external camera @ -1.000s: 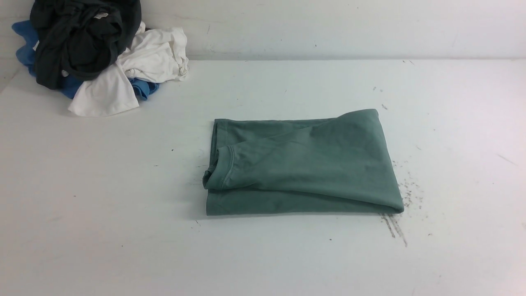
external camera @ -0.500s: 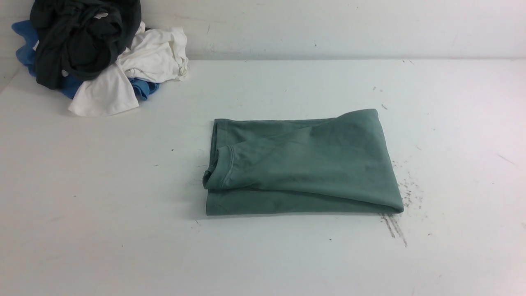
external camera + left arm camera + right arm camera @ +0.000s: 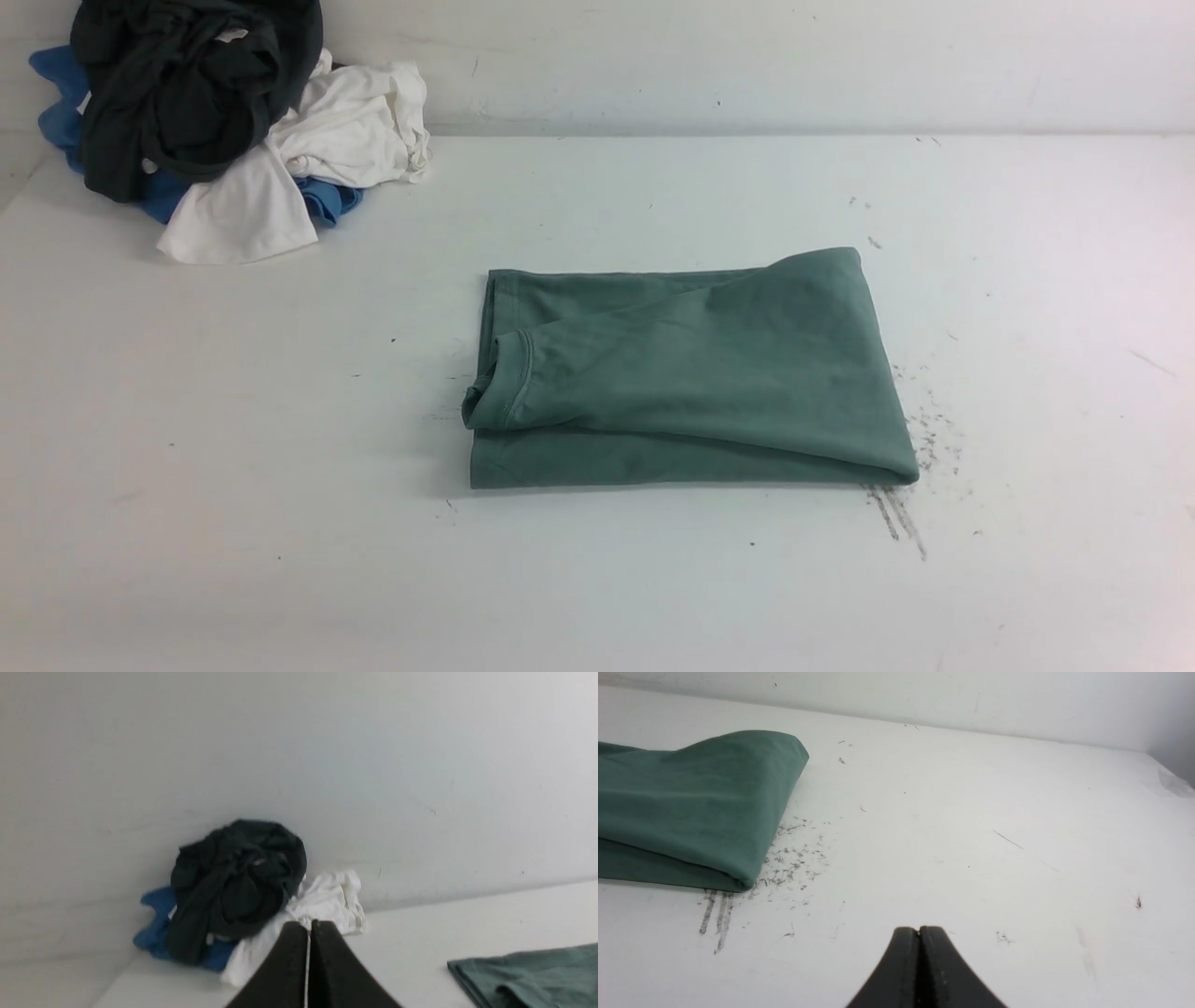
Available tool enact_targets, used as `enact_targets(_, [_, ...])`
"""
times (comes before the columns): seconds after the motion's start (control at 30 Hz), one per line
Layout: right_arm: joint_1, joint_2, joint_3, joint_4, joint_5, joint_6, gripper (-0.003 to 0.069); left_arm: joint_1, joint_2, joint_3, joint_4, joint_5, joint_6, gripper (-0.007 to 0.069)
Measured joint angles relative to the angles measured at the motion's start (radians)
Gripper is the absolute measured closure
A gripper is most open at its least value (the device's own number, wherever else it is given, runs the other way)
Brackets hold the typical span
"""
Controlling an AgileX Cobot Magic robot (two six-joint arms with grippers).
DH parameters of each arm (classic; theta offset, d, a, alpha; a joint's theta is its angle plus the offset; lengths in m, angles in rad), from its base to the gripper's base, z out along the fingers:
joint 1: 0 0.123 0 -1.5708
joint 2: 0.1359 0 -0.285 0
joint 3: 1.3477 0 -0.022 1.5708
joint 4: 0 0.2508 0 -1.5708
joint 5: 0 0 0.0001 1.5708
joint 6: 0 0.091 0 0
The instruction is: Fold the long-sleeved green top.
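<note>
The green long-sleeved top (image 3: 691, 373) lies folded into a flat rectangle at the middle of the white table, its ribbed neck (image 3: 499, 387) at the left edge. A corner of the top (image 3: 537, 975) shows in the left wrist view, and its rounded folded end (image 3: 691, 807) in the right wrist view. Neither arm appears in the front view. My left gripper (image 3: 309, 926) is shut with nothing between its fingers, away from the top. My right gripper (image 3: 919, 930) is also shut and empty, above bare table to the right of the top.
A heap of clothes sits at the table's far left corner against the wall: a black-charcoal garment (image 3: 187, 84) on top, white (image 3: 345, 131) and blue (image 3: 327, 201) ones beneath. Dark scuff marks (image 3: 901, 518) lie by the top's near right corner.
</note>
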Motion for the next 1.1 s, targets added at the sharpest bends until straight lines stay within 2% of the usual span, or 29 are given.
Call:
enact_targets(0.1, [0.000,0.000,0.000,0.001,0.001,0.000,0.0673,0.014,-0.001,0.005,-0.050,0.105,0.003,0.0631])
enact_targets(0.23, [0.000,0.000,0.000,0.001,0.001,0.000,0.0673,0.014,-0.001,0.005,-0.064,0.336,-0.010,0.0631])
enact_targets(0.3, [0.000,0.000,0.000,0.001,0.001,0.000,0.0673,0.014,-0.001,0.006,-0.036,0.467,-0.054,0.0631])
enact_targets(0.37, [0.000,0.000,0.000,0.001,0.001,0.000,0.0673,0.014,-0.001,0.004,0.013,0.519,-0.107,0.0631])
enact_targets(0.53, [0.000,0.000,0.000,0.002,0.001,0.000,0.0673,0.014,-0.001,0.002,0.173,0.532,-0.280,0.0631])
enact_targets(0.63, [0.000,0.000,0.000,0.001,0.001,0.000,0.0673,0.014,-0.001,0.002,0.222,0.534,-0.330,0.0631])
enact_targets(1.1, [0.000,0.000,0.000,0.003,0.001,0.000,0.0673,0.014,-0.001,0.002,0.236,0.530,-0.275,0.0631])
